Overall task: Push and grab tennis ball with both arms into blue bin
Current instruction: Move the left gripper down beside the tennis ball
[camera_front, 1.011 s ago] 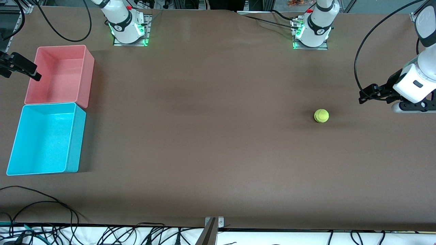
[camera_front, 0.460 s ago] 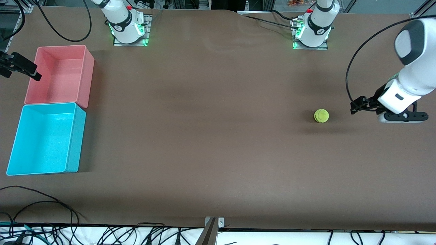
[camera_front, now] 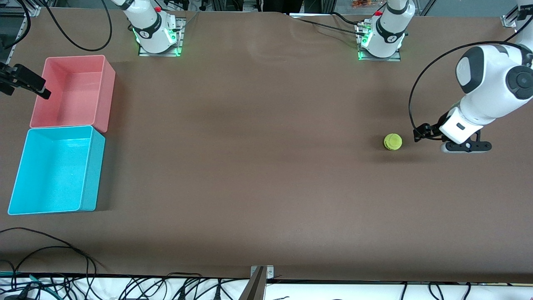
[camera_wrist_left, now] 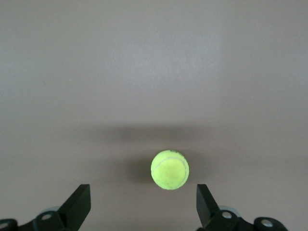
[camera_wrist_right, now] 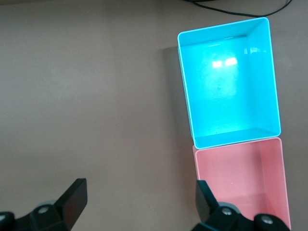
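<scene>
Resting on the bare desk (camera_front: 266, 175) toward the left arm's end, your tennis ball (camera_front: 392, 141) lies untouched. Just beside it, your left gripper (camera_front: 420, 134) is coming down with its fingers (camera_wrist_left: 79, 204) spread wide, the ball apart from both. At the desk's other end, your right gripper (camera_front: 29, 83) waits by the pink bin (camera_front: 108, 89), fingers open, the blue bin (camera_front: 92, 175) touching that one.

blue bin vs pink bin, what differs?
Colour: the blue bin is bright cyan, the pink bin pink-red.
Place: the blue bin sits nearer the front camera, the pink bin farther, closer to the right arm's base.
Shared: both are open rectangular tubs of similar size, empty, standing side by side with walls about touching, at the right arm's end of the table.
</scene>
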Action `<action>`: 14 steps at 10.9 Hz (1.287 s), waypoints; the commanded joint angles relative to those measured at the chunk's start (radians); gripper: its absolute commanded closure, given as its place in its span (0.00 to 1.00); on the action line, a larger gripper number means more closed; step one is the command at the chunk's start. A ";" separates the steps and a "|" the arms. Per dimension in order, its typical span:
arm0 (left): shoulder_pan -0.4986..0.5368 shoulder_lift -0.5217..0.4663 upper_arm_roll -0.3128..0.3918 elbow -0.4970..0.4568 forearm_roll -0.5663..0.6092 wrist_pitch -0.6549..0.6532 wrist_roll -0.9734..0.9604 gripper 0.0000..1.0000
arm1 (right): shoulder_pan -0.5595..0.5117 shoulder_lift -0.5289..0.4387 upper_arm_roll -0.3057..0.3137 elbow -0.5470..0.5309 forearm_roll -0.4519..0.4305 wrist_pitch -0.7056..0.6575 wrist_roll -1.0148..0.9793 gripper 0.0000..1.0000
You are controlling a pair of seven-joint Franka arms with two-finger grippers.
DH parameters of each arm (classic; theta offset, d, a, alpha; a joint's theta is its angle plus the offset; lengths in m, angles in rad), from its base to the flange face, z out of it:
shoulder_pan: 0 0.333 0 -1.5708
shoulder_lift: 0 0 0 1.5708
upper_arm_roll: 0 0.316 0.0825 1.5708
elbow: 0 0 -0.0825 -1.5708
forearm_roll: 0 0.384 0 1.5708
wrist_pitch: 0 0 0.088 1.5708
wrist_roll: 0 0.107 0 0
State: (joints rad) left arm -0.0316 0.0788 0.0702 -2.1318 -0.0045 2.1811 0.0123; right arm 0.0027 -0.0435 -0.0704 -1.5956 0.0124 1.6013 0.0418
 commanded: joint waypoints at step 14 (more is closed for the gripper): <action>0.083 0.077 -0.006 -0.155 0.028 0.170 1.229 1.00 | 0.002 0.001 0.001 0.009 -0.008 -0.006 -0.003 0.00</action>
State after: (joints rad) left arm 0.0105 0.1230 0.0682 -2.2650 0.0026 2.2631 1.0507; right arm 0.0029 -0.0435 -0.0702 -1.5956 0.0124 1.6013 0.0418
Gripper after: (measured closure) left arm 0.991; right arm 0.000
